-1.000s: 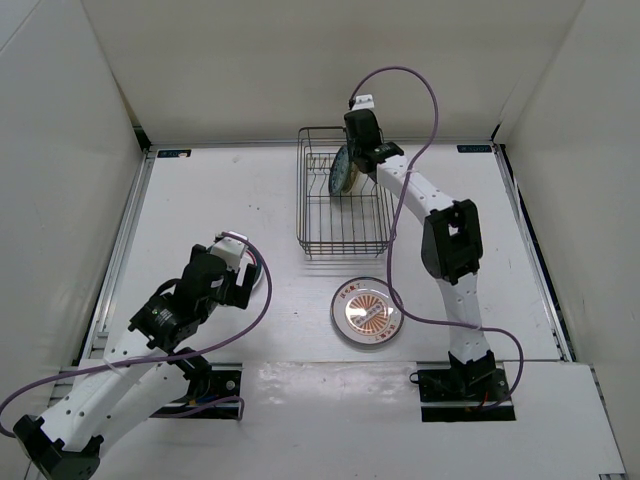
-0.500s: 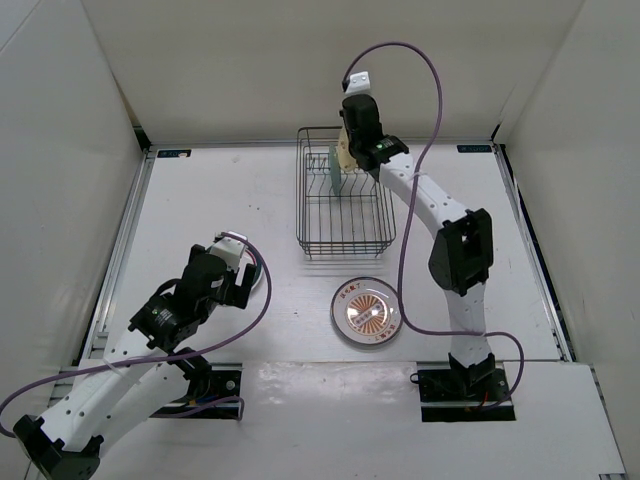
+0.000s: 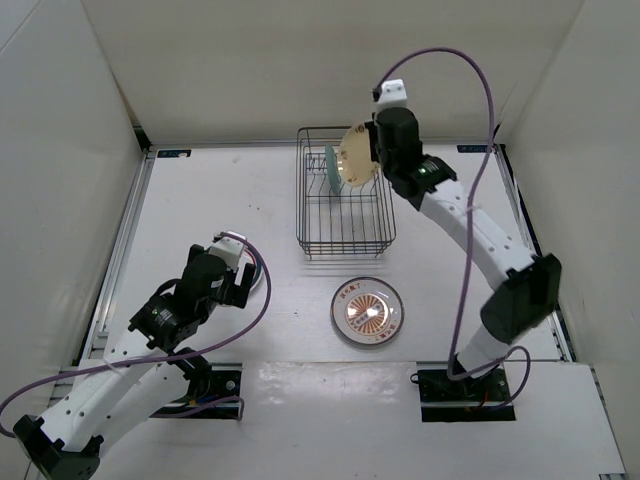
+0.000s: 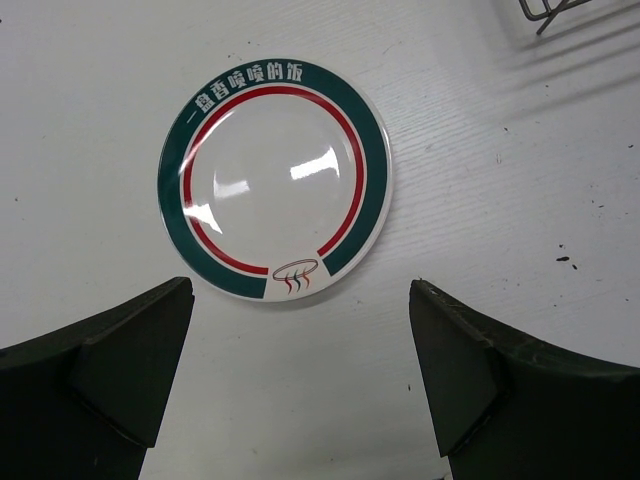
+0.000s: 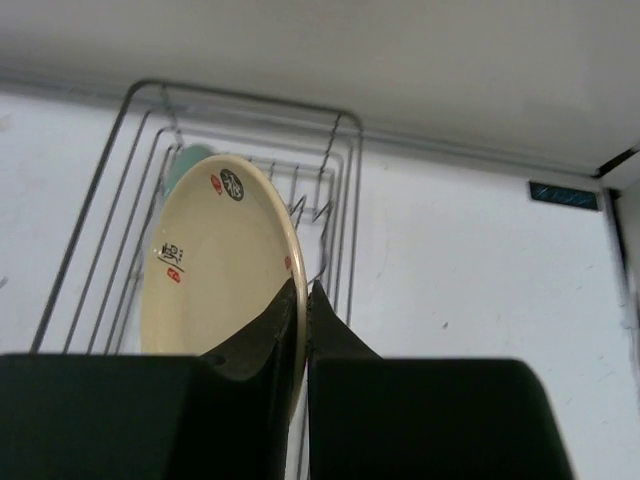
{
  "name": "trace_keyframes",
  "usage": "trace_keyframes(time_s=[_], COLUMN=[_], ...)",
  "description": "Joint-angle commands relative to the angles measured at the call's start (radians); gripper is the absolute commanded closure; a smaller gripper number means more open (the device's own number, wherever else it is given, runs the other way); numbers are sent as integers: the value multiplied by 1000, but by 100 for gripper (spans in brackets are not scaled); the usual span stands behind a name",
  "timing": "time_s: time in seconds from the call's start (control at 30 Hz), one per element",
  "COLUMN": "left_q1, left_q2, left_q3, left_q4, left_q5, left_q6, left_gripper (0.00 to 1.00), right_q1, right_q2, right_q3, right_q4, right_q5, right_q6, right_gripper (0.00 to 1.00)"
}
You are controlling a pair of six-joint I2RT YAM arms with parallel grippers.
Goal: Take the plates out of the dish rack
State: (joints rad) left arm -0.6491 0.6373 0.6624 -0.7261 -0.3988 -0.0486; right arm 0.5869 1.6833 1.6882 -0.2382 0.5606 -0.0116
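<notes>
A glossy cream plate [image 3: 356, 157] hangs on edge just above the dark wire dish rack [image 3: 345, 238], its rim pinched in the right hand [image 5: 303, 300]; so thin a grip on slick glaze might slip, dropping it onto the teal plate [image 3: 329, 165] upright inside; left of the rack, the left hand [image 4: 300, 330] gapes over a green-rimmed plate [image 4: 275, 178].

White desk [image 3: 200, 200] has the wire dish rack [image 3: 347, 246] near the back, a sunburst plate [image 3: 368, 311] flat just in front of it, and a green-rimmed plate [image 4: 275, 180] further off to its front-left.
</notes>
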Motion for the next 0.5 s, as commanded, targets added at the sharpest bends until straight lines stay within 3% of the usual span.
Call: trace_keyframes(time_s=[0.0, 0.17, 0.2, 0.47], left_q1=[5, 2, 3, 5], left_q2=[-10, -7, -4, -1], left_q3=[0, 0, 0, -1], left_q4=[1, 1, 1, 1], left_q5=[-20, -20, -20, -38], left_q6=[4, 1, 1, 1], left_gripper=[1, 1, 1, 1], right_q1=[1, 24, 37, 151], right_q2=[-157, -332, -353, -392], right_q3=[-131, -349, -370, -716], right_q4=[-12, 3, 16, 163], right_q5=[-228, -471, -586, -711], right_q6=[136, 240, 246, 370], right_gripper=[100, 100, 100, 100])
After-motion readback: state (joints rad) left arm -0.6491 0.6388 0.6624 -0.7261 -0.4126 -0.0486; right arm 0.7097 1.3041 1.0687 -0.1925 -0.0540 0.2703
